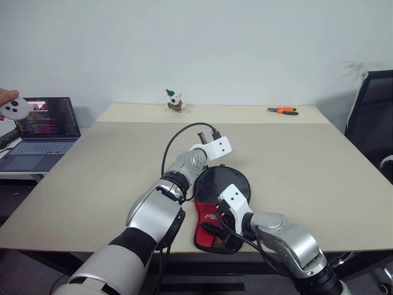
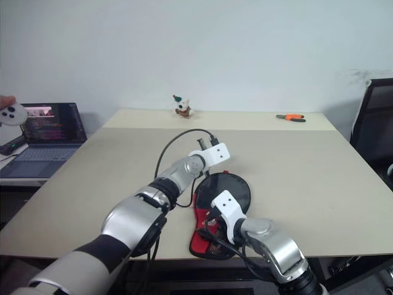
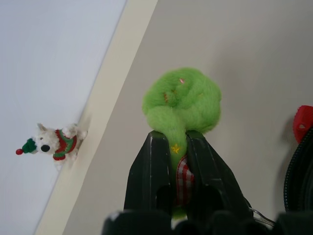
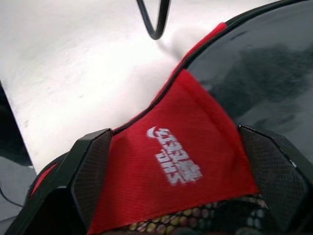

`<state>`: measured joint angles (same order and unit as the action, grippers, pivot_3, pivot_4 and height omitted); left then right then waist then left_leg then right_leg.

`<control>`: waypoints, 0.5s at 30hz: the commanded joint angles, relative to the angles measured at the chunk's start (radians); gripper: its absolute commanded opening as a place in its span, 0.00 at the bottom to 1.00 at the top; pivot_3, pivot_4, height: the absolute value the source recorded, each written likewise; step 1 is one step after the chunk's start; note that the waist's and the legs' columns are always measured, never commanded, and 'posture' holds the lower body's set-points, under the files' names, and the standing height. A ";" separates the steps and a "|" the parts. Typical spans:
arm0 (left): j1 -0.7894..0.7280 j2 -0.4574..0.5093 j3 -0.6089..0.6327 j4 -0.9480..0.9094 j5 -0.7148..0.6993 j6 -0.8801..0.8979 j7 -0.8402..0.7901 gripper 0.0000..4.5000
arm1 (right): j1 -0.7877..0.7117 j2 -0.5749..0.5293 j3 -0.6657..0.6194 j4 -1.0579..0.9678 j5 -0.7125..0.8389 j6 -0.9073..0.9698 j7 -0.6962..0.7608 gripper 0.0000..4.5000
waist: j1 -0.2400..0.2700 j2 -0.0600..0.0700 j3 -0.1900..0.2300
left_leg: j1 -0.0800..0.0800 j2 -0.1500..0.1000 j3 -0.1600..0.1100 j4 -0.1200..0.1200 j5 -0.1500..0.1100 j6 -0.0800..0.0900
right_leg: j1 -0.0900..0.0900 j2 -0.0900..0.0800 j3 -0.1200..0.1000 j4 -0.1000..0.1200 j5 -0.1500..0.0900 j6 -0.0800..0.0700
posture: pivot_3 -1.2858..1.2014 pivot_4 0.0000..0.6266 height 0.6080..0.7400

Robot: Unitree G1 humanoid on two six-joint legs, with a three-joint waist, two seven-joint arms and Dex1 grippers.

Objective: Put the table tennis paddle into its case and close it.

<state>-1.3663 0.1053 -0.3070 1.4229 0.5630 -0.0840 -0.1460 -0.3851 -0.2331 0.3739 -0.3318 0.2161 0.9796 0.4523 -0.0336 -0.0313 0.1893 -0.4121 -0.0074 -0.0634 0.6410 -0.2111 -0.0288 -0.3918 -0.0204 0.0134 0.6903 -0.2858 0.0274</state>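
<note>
Two claws show: the left gripper point(image 3: 172, 147) is clamped on a green fuzzy pull point(image 3: 182, 104) beyond the case point(image 4: 186, 147), while the right gripper point(image 4: 181, 171) stands apart, straddling the case's red panel on the table point(image 1: 92, 178).

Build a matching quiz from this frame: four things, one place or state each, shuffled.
Things:
1. left tool
2. right tool
3. orange pliers
4. laptop

States or places:
A. far right of the table
B. open, fingers either side of the case and its red panel
C. shut on a green fuzzy pull
D. on a side surface left of the table

Pairs: 1-C, 2-B, 3-A, 4-D
</note>
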 commanded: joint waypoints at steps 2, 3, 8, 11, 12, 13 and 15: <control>-0.030 0.001 0.006 -0.030 0.004 0.019 0.025 0.01 | 0.067 -0.001 0.073 0.052 0.019 0.084 0.012 1.00 | 0.000 0.000 0.000 | 0.002 0.000 0.000 -0.001 0.000 0.000 | 0.002 0.000 0.000 -0.001 0.000 0.000 | 0.52 0.24 1.00; -0.035 -0.005 0.005 -0.031 0.004 0.017 0.026 0.01 | 0.071 -0.002 0.072 0.048 0.019 0.086 0.012 1.00 | 0.000 0.000 0.000 | 0.003 0.000 0.000 -0.002 0.000 0.000 | 0.003 0.000 0.000 -0.002 0.000 0.000 | 0.52 0.24 1.00; -0.061 -0.034 -0.053 -0.031 0.060 -0.018 0.033 0.01 | 0.079 0.002 0.078 0.032 0.020 0.097 0.007 1.00 | 0.000 0.000 0.000 | 0.003 0.000 0.000 -0.005 0.000 0.000 | 0.003 0.000 0.000 -0.006 0.000 0.000 | 0.52 0.24 1.00; -0.065 -0.035 -0.069 -0.030 0.077 -0.024 0.037 0.01 | 0.079 0.005 0.079 0.027 0.021 0.101 0.005 1.00 | -0.001 0.000 0.000 | 0.004 0.000 0.001 -0.008 0.000 0.000 | 0.003 0.000 0.001 -0.008 0.000 0.000 | 0.52 0.24 1.00; -0.066 -0.035 -0.072 -0.029 0.081 -0.025 0.040 0.01 | 0.080 0.006 0.079 0.026 0.021 0.102 0.004 1.00 | -0.001 0.000 0.000 | 0.004 0.000 0.002 -0.010 0.000 0.000 | 0.003 0.000 0.001 -0.008 0.000 0.000 | 0.52 0.24 1.00; -0.072 -0.033 -0.095 -0.029 0.106 -0.029 0.052 0.01 | 0.084 0.008 0.081 0.024 0.021 0.102 0.001 1.00 | -0.001 0.000 0.000 | 0.005 0.000 0.002 -0.011 0.000 0.000 | 0.003 0.000 0.001 -0.008 0.000 0.000 | 0.52 0.24 1.00; -0.082 -0.036 -0.128 -0.028 0.141 -0.043 0.065 0.01 | 0.090 0.011 0.084 0.020 0.021 0.102 -0.003 1.00 | -0.001 0.000 0.000 | 0.005 0.000 0.002 -0.011 0.000 0.000 | 0.003 0.000 0.001 -0.009 0.000 0.000 | 0.52 0.24 1.00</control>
<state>-1.3798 0.0737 -0.4085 1.4241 0.6755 -0.0948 -0.1190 -0.3570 -0.2247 0.3808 -0.3751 0.2161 0.9947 0.4357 -0.0345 -0.0315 0.1890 -0.4073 -0.0073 -0.0617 0.6295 -0.2111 -0.0289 -0.3891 -0.0202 0.0144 0.6815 -0.2859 0.0271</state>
